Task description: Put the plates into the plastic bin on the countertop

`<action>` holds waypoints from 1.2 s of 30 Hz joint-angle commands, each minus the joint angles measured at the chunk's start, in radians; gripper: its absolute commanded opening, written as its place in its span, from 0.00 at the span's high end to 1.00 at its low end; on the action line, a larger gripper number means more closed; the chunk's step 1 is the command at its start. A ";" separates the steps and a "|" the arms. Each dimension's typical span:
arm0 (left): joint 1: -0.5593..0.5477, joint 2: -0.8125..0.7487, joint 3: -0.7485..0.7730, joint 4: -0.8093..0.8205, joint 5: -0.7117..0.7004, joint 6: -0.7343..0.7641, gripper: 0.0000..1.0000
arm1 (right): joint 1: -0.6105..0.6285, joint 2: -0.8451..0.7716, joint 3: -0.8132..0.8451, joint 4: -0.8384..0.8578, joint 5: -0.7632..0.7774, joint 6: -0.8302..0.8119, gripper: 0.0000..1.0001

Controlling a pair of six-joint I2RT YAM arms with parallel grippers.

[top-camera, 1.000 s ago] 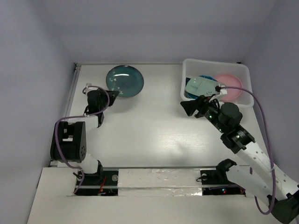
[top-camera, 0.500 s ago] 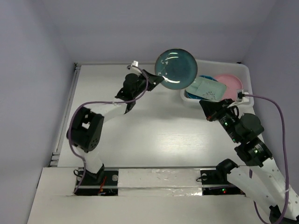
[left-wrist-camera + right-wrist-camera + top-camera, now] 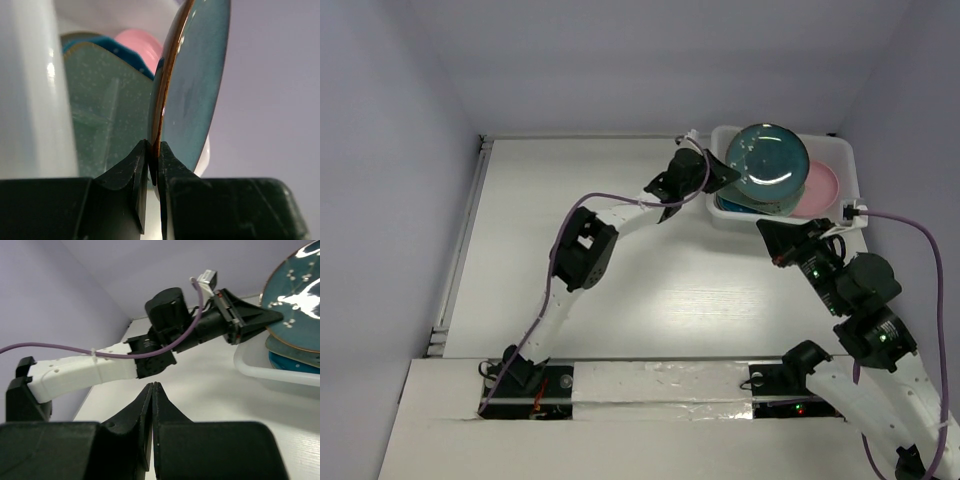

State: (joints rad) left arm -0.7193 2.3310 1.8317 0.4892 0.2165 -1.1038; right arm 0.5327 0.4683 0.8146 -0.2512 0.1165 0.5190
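**Operator:** Which step was I on?

**Observer:** You were placing the glossy dark teal round plate. Your left fingers were pinched tight on its rim, and the plate hung in the air over the left half of the translucent white rectangular plastic bin, not yet set down.

**Operator:** What lay in the bin?

**Observer:** A mint green plate sat directly under the teal one, with a blue plate beneath it. A pink round plate filled the bin's right half.

**Operator:** And my right arm?

**Observer:** Your right fingers were pressed together on nothing. They hovered just outside the bin's near wall, above the white counter.

**Operator:** What did the next move call for?

**Observer:** By my reading, you needed to lower the teal plate and level it onto the mint green one. You gripped it by the rim, so I would have rested its far edge on the stack first, then parted the left fingers and drawn them back over the bin's left wall. Your right arm was close enough to the bin that I would have held it off until the left one was out.
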 commanded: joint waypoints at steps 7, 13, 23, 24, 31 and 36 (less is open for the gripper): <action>-0.042 0.062 0.291 0.051 -0.046 -0.041 1.00 | 0.010 -0.045 0.044 -0.031 0.011 -0.036 0.94; -0.051 0.090 0.298 0.017 -0.034 -0.050 0.96 | 0.010 -0.054 0.047 -0.036 0.028 -0.051 0.93; -0.060 0.007 0.206 -0.018 -0.081 0.056 0.46 | 0.010 -0.071 0.034 -0.031 0.069 -0.047 0.79; -0.060 -0.004 0.196 -0.023 -0.088 0.065 0.44 | 0.010 -0.069 0.034 -0.030 0.068 -0.043 0.77; -0.060 -0.104 0.146 -0.104 -0.141 0.189 0.23 | 0.010 -0.080 0.040 -0.030 0.066 -0.030 0.70; -0.069 -0.136 0.238 -0.271 -0.195 0.332 0.07 | 0.010 -0.076 0.043 -0.023 0.066 -0.028 0.61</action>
State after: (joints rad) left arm -0.7799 2.3005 1.9968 0.2825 0.0689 -0.8944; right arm 0.5327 0.3985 0.8219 -0.3000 0.1688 0.4934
